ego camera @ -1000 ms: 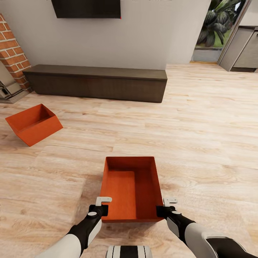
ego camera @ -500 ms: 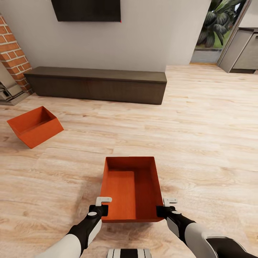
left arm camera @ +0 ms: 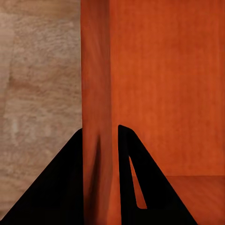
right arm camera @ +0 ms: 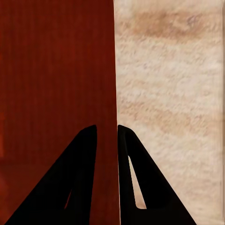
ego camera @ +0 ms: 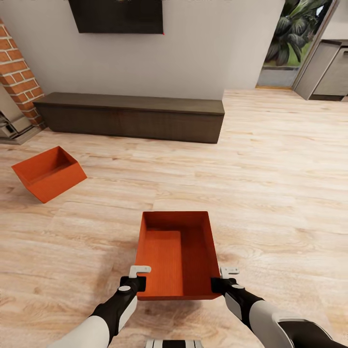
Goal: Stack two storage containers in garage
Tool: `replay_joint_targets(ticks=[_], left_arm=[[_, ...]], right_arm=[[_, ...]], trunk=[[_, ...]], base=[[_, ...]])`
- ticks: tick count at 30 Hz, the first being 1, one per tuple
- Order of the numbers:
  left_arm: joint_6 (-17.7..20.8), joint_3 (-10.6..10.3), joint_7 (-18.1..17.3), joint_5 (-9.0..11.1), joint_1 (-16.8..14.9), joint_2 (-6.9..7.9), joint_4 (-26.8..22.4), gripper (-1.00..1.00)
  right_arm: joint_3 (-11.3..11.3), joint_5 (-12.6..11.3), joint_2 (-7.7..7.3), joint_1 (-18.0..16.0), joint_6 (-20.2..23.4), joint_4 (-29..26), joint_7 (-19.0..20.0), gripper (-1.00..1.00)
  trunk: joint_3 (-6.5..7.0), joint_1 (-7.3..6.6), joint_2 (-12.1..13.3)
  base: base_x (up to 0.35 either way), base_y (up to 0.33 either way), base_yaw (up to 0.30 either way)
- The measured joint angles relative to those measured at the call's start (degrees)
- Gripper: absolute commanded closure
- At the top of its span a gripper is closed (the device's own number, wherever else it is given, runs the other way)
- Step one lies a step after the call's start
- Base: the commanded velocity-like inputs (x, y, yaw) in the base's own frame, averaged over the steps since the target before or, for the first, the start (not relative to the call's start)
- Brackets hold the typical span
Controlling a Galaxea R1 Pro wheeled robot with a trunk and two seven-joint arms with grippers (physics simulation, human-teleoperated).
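In the living room I hold one orange-red storage container point(ego camera: 174, 256) low in front of me over the light wood planks point(ego camera: 270, 183). My left gripper point(ego camera: 138, 278) is shut on its near left wall point(left arm camera: 98, 93), a finger point(left arm camera: 150, 187) inside and one outside. My right gripper point(ego camera: 223, 279) is shut on the near right wall point(right arm camera: 108, 70) the same way. The other storage container point(ego camera: 48, 173) rests tilted on the planks to the far left, apart from both arms. The garage and its floor are out of view.
A long dark low cabinet point(ego camera: 130, 115) runs along the white wall under a wall TV point(ego camera: 116, 15). A brick fireplace point(ego camera: 17, 82) stands at the far left. At the far right an opening shows plants point(ego camera: 295, 43) beside grey cabinets point(ego camera: 328, 67).
The whole view has shifted: wall, cabinet and the far container sit slightly lower in the picture. The held container and both grippers keep the same place and grip.
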Motion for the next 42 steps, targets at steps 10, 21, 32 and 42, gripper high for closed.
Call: replay_joint_targets(ticks=[10, 21, 32, 42], left_arm=[[0.0, 0.0, 0.0, 0.2, 0.0, 0.01, 0.1, 1.00], [0.0, -0.1, 0.0, 0.3, 0.0, 0.03, 0.1, 1.00], [0.0, -0.1, 0.0, 0.3, 0.0, 0.03, 0.1, 1.00], [0.0, -0.1, 0.0, 0.4, 0.0, 0.03, 0.2, 1.00]], right_arm=[[0.0, 0.1, 0.01, 0.0, 0.2, -0.1, 0.0, 1.00], [0.0, 0.2, 0.03, 0.0, 0.3, -0.1, 0.0, 1.00], [0.0, 0.2, 0.02, 0.0, 0.4, -0.1, -0.1, 1.00], [0.0, 0.2, 0.02, 0.0, 0.5, -0.2, 0.0, 1.00]], trunk=[[1.80, -2.20, 4.0], [3.77, -4.61, 8.4], [5.74, -7.03, 12.8], [7.54, -9.23, 16.8]], base=[[0.000, 0.000, 0.000], [0.000, 0.000, 0.000], [0.000, 0.000, 0.000], [0.000, 0.000, 0.000]])
